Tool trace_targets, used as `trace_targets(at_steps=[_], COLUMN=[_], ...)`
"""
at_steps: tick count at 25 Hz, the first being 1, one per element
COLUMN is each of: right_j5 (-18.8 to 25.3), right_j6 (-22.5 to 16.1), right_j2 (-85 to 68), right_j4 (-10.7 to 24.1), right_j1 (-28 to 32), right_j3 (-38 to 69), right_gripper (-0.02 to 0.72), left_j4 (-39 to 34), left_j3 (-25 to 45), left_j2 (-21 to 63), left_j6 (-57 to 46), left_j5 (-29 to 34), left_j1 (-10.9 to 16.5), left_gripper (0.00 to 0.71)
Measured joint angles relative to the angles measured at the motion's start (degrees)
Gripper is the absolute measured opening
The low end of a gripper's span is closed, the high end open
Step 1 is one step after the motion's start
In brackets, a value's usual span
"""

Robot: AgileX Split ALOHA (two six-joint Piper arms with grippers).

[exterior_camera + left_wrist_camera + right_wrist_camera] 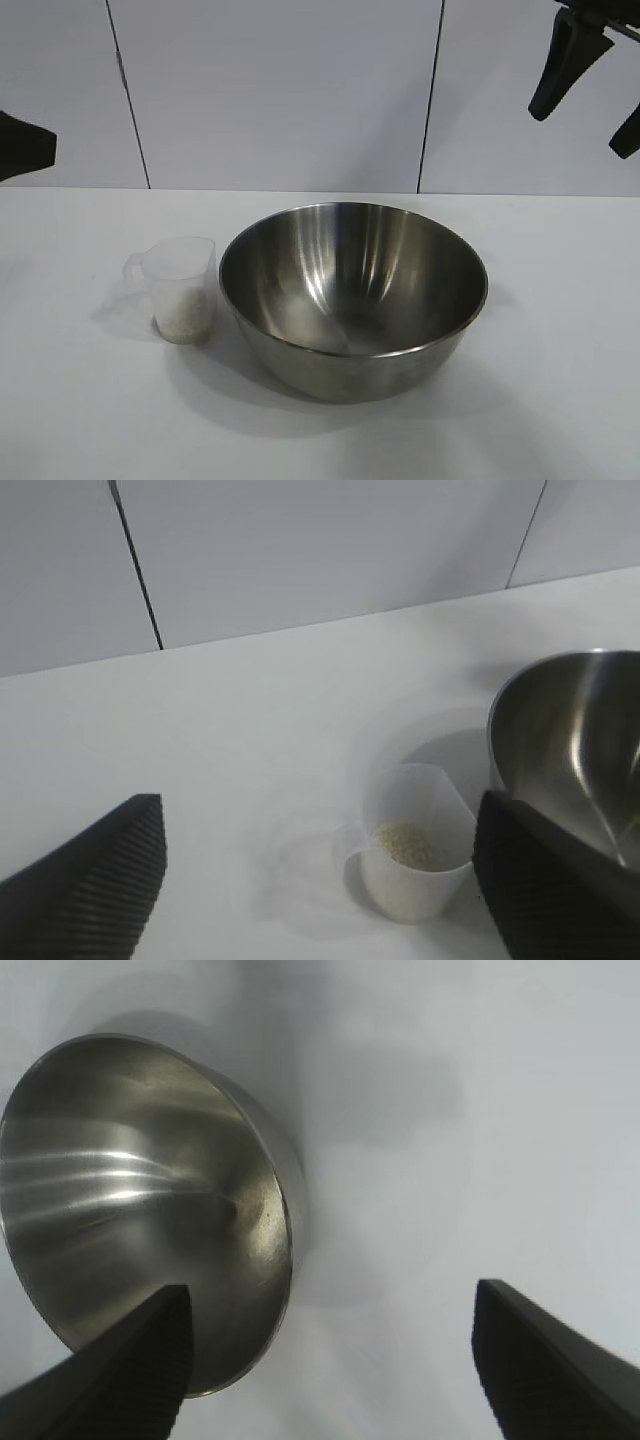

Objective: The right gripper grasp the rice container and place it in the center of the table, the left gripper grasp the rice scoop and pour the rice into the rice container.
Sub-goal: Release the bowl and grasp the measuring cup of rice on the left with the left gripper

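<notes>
The steel rice container (pixel 353 296) stands empty at the middle of the white table (pixel 560 400); it also shows in the left wrist view (pixel 570 740) and the right wrist view (pixel 140 1210). The clear rice scoop (pixel 183 290) stands upright just left of it, with rice (pixel 405 844) in its bottom. My right gripper (pixel 590 85) is open and empty, high above the table's far right, clear of the bowl. My left gripper (pixel 320 880) is open and empty, above the table left of the scoop (pixel 415 845); only a dark part of it shows at the exterior view's left edge (pixel 25 145).
A white panelled wall (pixel 280 90) stands behind the table. Bare tabletop lies to the right of the bowl and along the front edge.
</notes>
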State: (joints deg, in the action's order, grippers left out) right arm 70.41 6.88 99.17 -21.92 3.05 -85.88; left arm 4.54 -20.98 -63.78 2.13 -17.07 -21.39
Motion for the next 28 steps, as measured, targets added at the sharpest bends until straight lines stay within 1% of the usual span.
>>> trace_targets(at_steps=[2, 3, 5, 8, 12, 19, 21, 24, 28], right_j5=[0.0, 0.0, 0.0, 0.0, 0.0, 0.0, 0.0, 0.0, 0.0], right_j6=[0.0, 0.0, 0.0, 0.0, 0.0, 0.0, 0.0, 0.0, 0.1], right_j2=[0.0, 0.0, 0.0, 0.0, 0.0, 0.0, 0.0, 0.0, 0.0], right_j4=[0.0, 0.0, 0.0, 0.0, 0.0, 0.0, 0.0, 0.0, 0.0], right_j1=[0.0, 0.0, 0.0, 0.0, 0.0, 0.0, 0.0, 0.0, 0.0], right_j3=[0.0, 0.0, 0.0, 0.0, 0.0, 0.0, 0.0, 0.0, 0.0], right_gripper=[0.536, 0.536, 0.536, 0.536, 0.536, 0.536, 0.536, 0.536, 0.536], left_j4=[-0.1, -0.2, -0.3, -0.5, -2.6, -7.2, -7.7, -7.8, -7.8], left_j3=[1.0, 1.9, 4.2, 7.8, 10.2, 10.2, 10.2, 9.6, 8.2], left_j2=[-0.3, -0.8, -2.6, -6.7, -14.3, -31.2, -36.5, -42.7, -46.4], left_j6=[-2.1, -2.1, -3.0, -3.5, -3.5, -3.5, -3.5, -3.5, -3.5], left_j5=[-1.8, -3.7, -8.5, -17.8, -28.2, -45.5, -47.7, -47.8, -47.8], left_j1=[0.0, 0.0, 0.0, 0.0, 0.0, 0.0, 0.0, 0.0, 0.0], left_gripper=[0.605, 0.605, 0.605, 0.605, 0.603, 0.604, 0.604, 0.604, 0.604])
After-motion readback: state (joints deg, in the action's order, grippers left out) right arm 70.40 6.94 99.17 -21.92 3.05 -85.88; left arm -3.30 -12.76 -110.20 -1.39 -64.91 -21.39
